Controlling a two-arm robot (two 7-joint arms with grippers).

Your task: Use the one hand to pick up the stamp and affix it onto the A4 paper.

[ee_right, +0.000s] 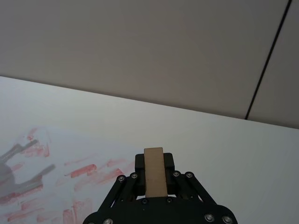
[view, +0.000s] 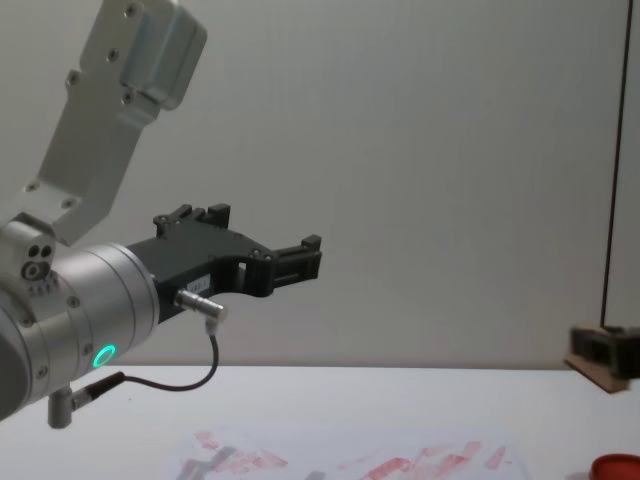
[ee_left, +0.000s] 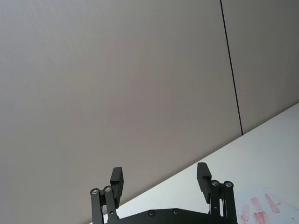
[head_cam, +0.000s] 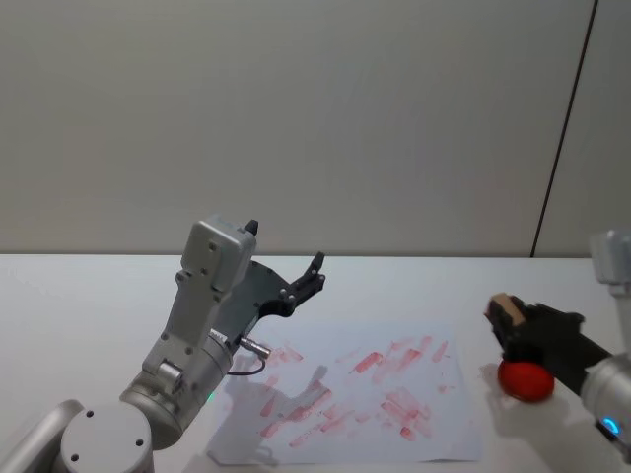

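the left gripper (head_cam: 314,268) hangs idle and released over the paper's (head_cam: 394,434) ten o'clock corner, fingers spread; the paper lies flat at table centre, thin and floppy, likely to slide if dragged. at three o'clock the right gripper (head_cam: 509,317) is clenched on the stamp (head_cam: 505,307), lifted above the ink pad (head_cam: 525,380); the stamp looks light, stiff, unlikely to slip, best pinched across its long flat sides.
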